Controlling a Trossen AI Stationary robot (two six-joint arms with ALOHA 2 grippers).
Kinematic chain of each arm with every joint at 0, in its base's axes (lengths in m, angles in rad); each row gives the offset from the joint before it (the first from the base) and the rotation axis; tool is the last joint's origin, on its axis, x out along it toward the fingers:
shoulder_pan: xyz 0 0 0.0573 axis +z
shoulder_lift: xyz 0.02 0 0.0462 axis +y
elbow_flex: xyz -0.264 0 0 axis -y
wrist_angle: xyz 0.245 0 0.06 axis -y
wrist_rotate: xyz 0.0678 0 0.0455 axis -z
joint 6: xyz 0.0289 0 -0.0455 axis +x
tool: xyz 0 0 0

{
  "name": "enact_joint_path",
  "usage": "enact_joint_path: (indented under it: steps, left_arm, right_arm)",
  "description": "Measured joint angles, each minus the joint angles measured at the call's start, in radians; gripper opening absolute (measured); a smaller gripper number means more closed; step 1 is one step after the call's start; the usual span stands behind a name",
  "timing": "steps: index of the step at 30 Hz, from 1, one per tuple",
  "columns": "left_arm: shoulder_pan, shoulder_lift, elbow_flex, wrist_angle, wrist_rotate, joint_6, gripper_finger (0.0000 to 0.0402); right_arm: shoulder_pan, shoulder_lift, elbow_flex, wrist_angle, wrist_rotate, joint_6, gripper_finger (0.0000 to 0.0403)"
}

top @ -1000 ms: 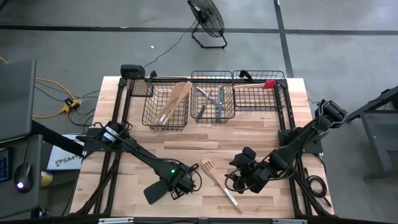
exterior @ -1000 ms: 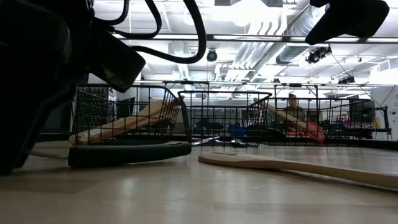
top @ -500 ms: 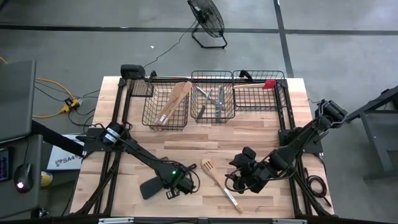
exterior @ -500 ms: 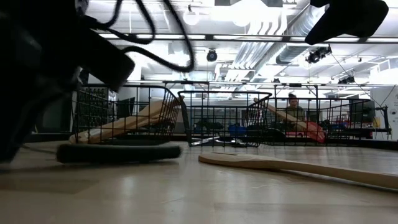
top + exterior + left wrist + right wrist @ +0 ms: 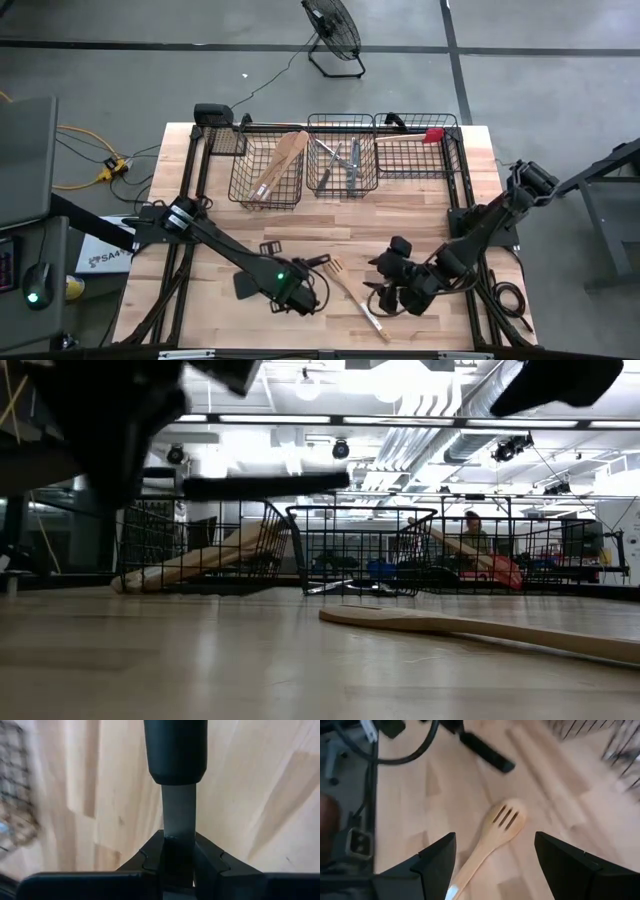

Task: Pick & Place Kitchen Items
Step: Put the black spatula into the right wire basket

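My left gripper (image 5: 290, 292) (image 5: 178, 845) is shut on the black turner (image 5: 248, 283), which hangs above the table's near left part. The turner's handle (image 5: 265, 485) shows level and high in the low view. A pale wooden slotted turner (image 5: 350, 290) lies flat on the table at the near middle. My right gripper (image 5: 395, 295) (image 5: 495, 837) hovers open above this wooden turner (image 5: 495, 832), both fingers standing to the right of its handle without touching it. My left gripper pinches the black turner's narrow grey neck (image 5: 178, 820) between its two fingers, just below the thick black handle (image 5: 176, 750). The fingers point steeply down and lie across the turner. It hangs about level, lifted clear of the table.
Three black wire baskets stand in a row at the far side: the left (image 5: 268, 165) holds wooden utensils, the middle (image 5: 342, 160) metal cutlery, and the right (image 5: 415, 140) a red-headed spatula. A black frame runs along the table's left and right edges.
My left gripper has risen and rolled about its wrist with the black turner. The turner, which lay flat on the table, now hangs level, clear of the table.
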Motion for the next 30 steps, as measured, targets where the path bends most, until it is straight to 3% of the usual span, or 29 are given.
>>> enact_joint_path:
  steps: [7, 11, 18, 30]
  left_arm:
    - [0.0, -0.001, 0.094, -0.004, -0.168, 0.087, 0.0059]
    - [0.0, -0.002, 0.147, -0.002, -0.27, 0.123, 0.0059]
    - [0.0, -0.003, 0.168, 0.011, -0.539, 0.147, 0.0059]
    - [0.0, -0.003, 0.168, 0.081, -0.956, 0.143, 0.0059]
  right_arm:
    - [0.088, 0.0, 0.0, 0.0, 0.326, -0.027, 0.0261]
    - [0.122, 0.0, 0.0, -0.001, 0.409, 0.007, 0.0261]
    - [0.142, 0.0, 0.0, 0.003, 0.52, 0.117, 0.0261]
    - [0.133, 0.0, 0.0, 0.177, 0.854, 0.176, 0.0261]
